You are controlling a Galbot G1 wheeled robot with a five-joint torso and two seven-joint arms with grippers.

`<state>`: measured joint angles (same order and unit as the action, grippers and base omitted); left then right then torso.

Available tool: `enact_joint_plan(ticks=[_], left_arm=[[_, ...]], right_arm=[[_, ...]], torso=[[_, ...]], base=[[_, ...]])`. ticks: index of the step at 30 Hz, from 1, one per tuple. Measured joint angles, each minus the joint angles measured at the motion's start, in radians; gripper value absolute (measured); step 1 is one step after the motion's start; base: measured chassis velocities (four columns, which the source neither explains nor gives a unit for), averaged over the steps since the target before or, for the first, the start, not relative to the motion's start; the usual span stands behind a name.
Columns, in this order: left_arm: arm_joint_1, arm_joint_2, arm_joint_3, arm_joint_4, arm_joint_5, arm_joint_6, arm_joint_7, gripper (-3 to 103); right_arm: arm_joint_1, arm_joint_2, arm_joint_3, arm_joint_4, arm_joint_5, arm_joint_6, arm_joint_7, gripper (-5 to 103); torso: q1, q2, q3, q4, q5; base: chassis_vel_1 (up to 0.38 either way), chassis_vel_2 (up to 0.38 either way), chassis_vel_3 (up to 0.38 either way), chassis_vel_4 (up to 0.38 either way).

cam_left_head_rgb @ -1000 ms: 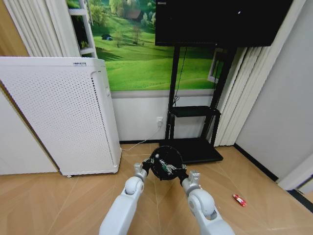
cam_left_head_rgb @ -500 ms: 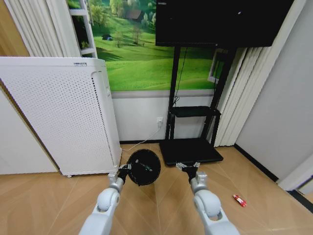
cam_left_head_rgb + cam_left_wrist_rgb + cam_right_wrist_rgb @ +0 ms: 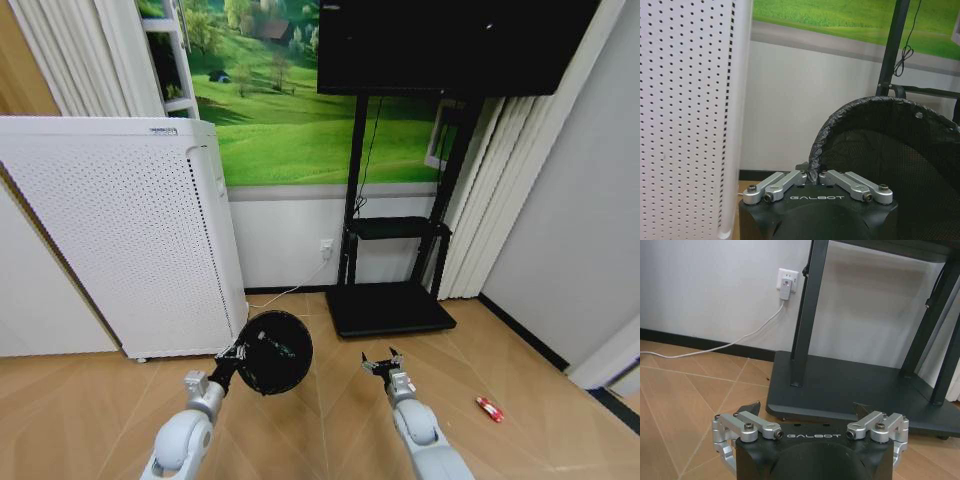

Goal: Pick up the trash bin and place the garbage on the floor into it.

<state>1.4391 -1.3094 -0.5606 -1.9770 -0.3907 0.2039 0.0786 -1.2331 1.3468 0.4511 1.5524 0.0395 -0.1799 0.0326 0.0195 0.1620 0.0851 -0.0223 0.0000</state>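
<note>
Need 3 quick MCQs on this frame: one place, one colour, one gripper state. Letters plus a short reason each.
1. The trash bin is: A. on the stand's base B. held up by the left gripper C. on the floor
2. The litter piece on the floor is: A. blue B. green C. red-and-white
3. The right gripper is: A. open, holding nothing B. shut on the bin C. shut on litter

B: left wrist view shows the fingers pinching the rim.
C: colour visible near the right wall.
A: fingers spread, nothing between them.
</note>
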Motion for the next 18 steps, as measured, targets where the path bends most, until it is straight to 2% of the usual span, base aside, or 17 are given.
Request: enact_joint_plan(ticks=[10,18], left_arm=[[0.033,-0.012,-0.015,-0.040,0.003,-0.001,0.003,3],[0.045,-0.015,-0.025,-0.053,0.004,-0.002,0.002,3]], right_arm=[[-0.022,-0.005,-0.012,0.053,0.039,-0.003,-0.013,100],[-0.024,-0.005,-0.017,0.057,0.045,-0.002,-0.013,100]], torso=[[0.000,0.000,0.000,0.0001,-0.0001],[0.000,0.000,0.000,0.0000,-0.0003]], base=[[-0.023,-0.022,0.026,0.029],[-0.176,-0.168,0.170,0.176]])
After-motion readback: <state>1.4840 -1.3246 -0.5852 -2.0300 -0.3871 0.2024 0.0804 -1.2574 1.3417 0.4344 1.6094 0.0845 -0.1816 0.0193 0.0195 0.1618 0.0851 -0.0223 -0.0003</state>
